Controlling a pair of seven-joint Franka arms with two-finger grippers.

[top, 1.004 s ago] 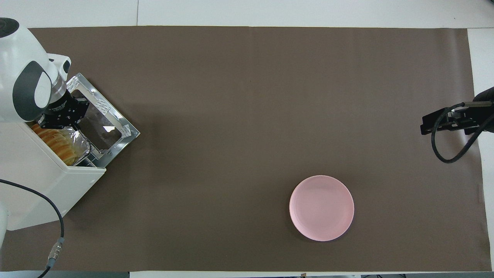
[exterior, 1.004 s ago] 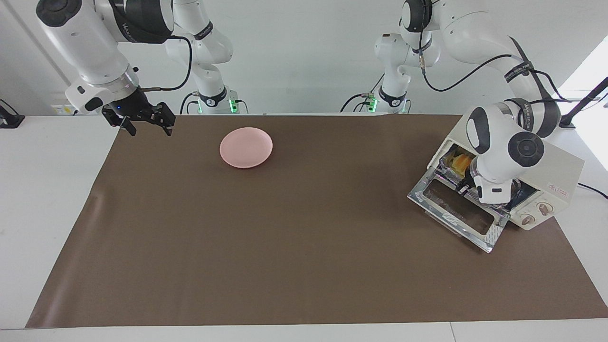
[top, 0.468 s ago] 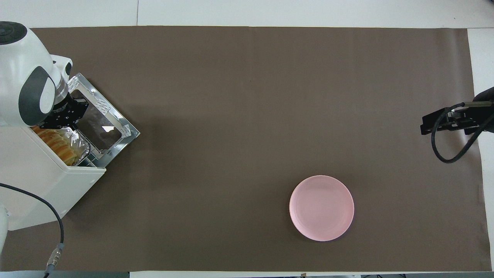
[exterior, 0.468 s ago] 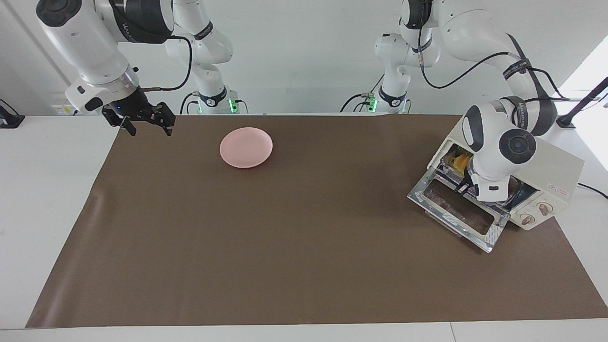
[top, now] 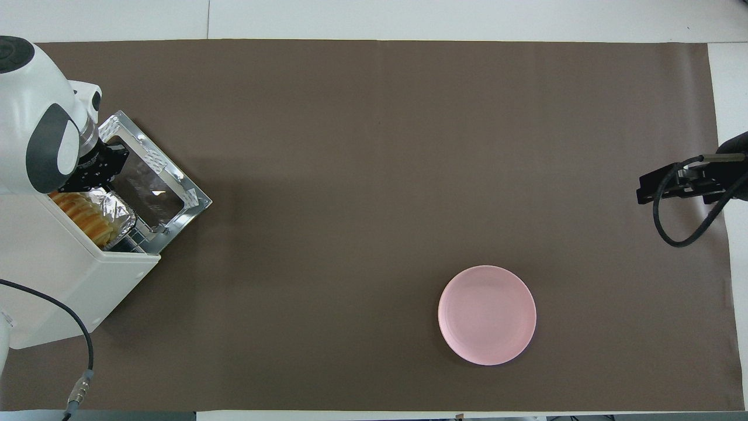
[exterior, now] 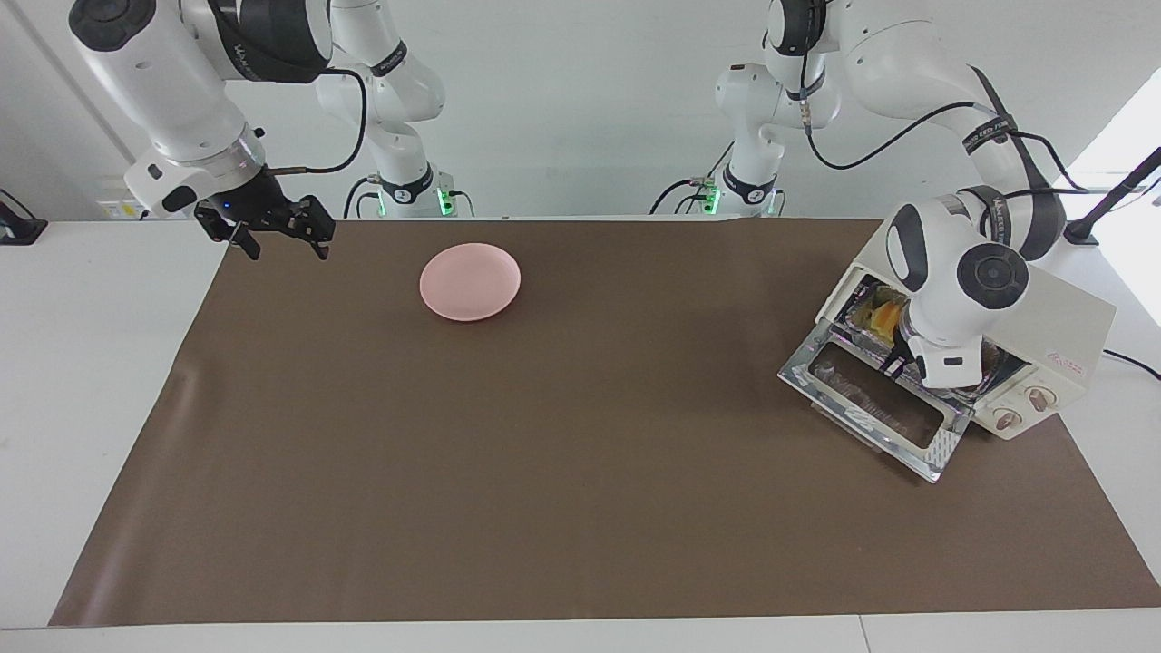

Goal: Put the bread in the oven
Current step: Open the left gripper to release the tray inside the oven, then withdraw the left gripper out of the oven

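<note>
Brown matting covered my desk (exterior: 562, 453). Inside the cream-white boxy oven (exterior: 1052, 326) lay the ridged yellow-orange bread (top: 82, 213) on crinkled foil: light, soft, best gripped gently mid-length. Left tool (top: 93, 175) was shut, pinching the foil's rim, at its mouth; right tool (exterior: 277, 231) waited agape.

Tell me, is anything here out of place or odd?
Nothing is spilled or damaged. The oven sits askew at the left arm's end, its door down, and the foil tray with the bread juts slightly past the opening. The plate is bare.
</note>
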